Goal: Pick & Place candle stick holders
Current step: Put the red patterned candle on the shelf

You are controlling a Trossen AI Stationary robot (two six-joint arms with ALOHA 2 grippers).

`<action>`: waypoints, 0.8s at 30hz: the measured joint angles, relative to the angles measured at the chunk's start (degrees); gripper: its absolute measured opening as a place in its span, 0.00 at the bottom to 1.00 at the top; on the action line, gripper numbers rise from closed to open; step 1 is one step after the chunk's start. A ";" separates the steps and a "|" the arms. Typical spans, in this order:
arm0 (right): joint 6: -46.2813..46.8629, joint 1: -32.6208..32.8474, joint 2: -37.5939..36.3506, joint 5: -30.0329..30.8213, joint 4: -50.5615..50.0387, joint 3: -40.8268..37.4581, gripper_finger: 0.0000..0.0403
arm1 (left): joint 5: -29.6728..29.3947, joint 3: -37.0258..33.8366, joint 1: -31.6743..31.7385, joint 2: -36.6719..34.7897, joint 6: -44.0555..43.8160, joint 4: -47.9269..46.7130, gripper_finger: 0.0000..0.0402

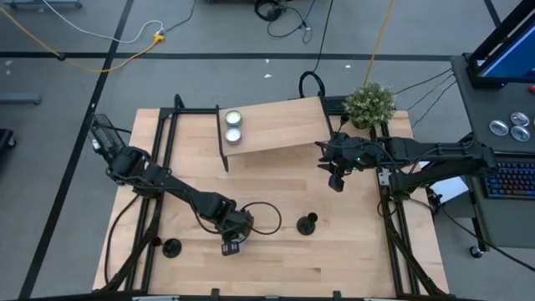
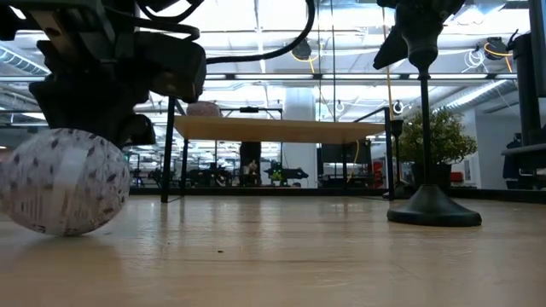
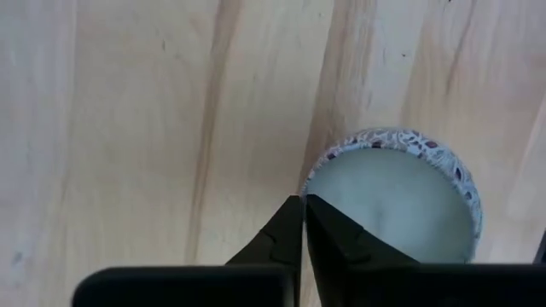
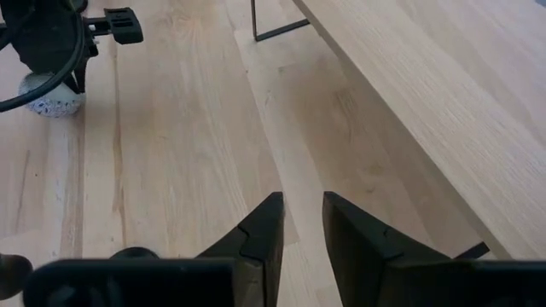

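- Left gripper (image 1: 233,243), jaws pinched together, sits low at the worktop's (image 1: 351,251) 6 o'clock edge, tips on the rim of a patterned round candle (image 3: 401,192)
- One candle stick holder (image 1: 308,223) stands at its 3 o'clock, another (image 1: 171,247) at 9 o'clock, both apart
- Right gripper (image 1: 336,181) hovers beside the raised shelf (image 1: 276,125), jaws narrowly parted, holding nothing

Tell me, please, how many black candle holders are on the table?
2: the first holder stands mid-table, the second holder near the left edge of the table. More may be hidden.
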 joint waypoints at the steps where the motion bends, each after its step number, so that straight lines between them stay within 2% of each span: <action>1: -0.06 0.00 0.00 0.02 0.00 0.00 0.19 | 0.11 0.00 0.00 0.00 -0.06 0.00 0.07; 11: -0.11 0.00 0.00 0.02 1.28 0.00 0.19 | 1.02 0.02 0.00 -0.02 0.09 -0.07 0.22; 16: -0.13 0.02 0.00 0.02 1.29 0.00 0.19 | 0.98 0.02 0.00 -0.02 1.45 -0.07 0.25; 19: -0.13 0.02 0.00 0.02 1.29 0.00 0.19 | 0.98 0.04 0.00 -0.04 1.45 -0.06 0.22; 24: -0.13 0.01 0.00 0.02 1.29 0.00 0.19 | 0.88 0.04 0.11 -0.07 1.45 0.04 0.03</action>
